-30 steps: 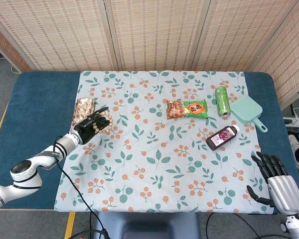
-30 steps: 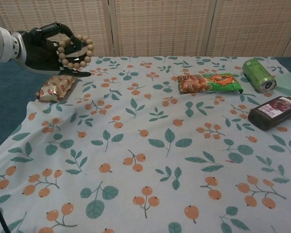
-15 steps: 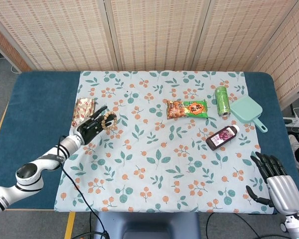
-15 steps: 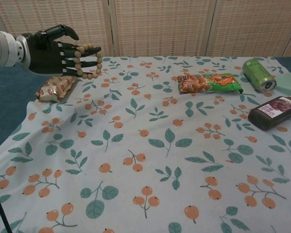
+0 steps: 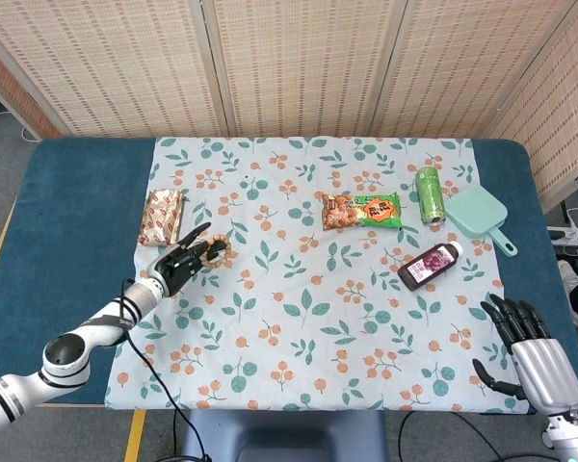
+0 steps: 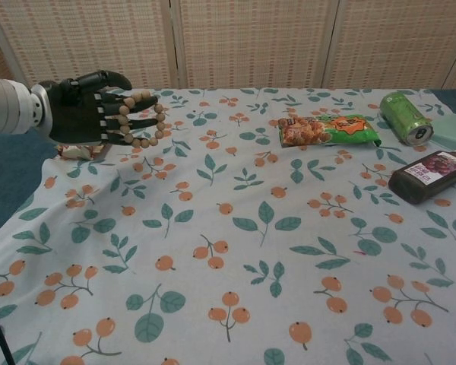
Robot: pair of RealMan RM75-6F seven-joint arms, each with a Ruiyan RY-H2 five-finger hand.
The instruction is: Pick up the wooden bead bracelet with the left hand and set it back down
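Head view: the left hand was over the left part of the floral tablecloth, fingers stretched out, with the wooden bead bracelet looped over the fingertips, so it carried the bracelet. A red-and-white snack packet lay just behind the hand. Further right lay an orange-and-green snack bag, a green can on its side, a mint-green dustpan with nothing visible in it, and a dark bottle with a white cap, lying flat. The right hand was at the table's near right corner, fingers spread, holding nothing.

Chest view: the left hand was raised above the cloth, palm sideways, the bracelet hanging around its extended fingers, clear of the table. The snack packet was mostly hidden behind the hand. The can showed its pull-tab end; whether it was opened could not be told. The bottle held dark contents. The right hand was outside this view.
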